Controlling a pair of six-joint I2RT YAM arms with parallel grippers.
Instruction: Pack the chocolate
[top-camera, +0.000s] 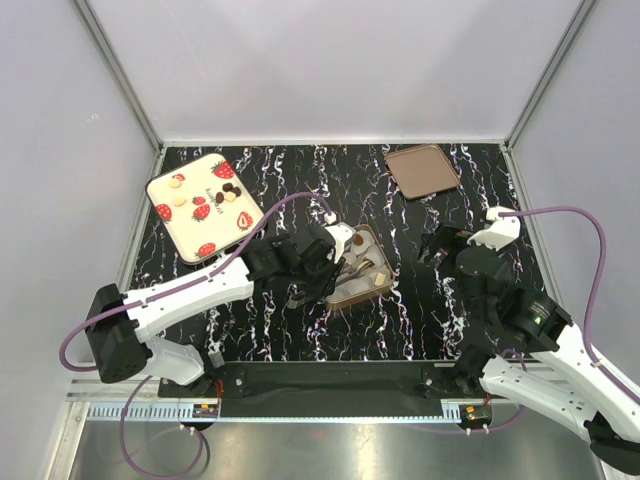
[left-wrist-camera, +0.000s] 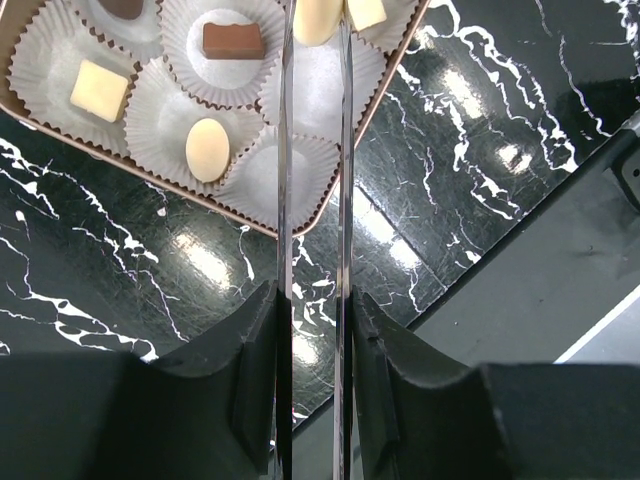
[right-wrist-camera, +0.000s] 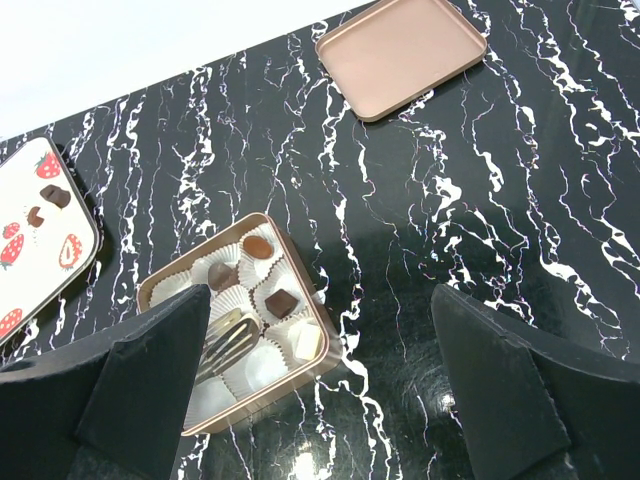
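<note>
1. The right gripper (right-wrist-camera: 322, 295) is held above the bare counter right of centre, its jaws spread wide with nothing between them
2. The left gripper (left-wrist-camera: 313, 300) is clenched on a pair of thin metal tongs (left-wrist-camera: 286, 200), whose blades are stretched out over one corner of a copper box (right-wrist-camera: 265, 391) at the middle of the counter
3. The box is lined with white paper cups (left-wrist-camera: 160, 110); chocolate (left-wrist-camera: 207, 150) is seen in several of them, some dark and some cream-white, while other cups are unfilled
4. A cream-white piece is seen between the tong tips at the very top of the left wrist view; whether it is pinched cannot be told
5. More chocolate is seen on the strawberry-printed tray (top-camera: 180, 228) in the far left corner
6. A copper lid (top-camera: 422, 170) is laid flat in the far right corner, well apart from the box
</note>
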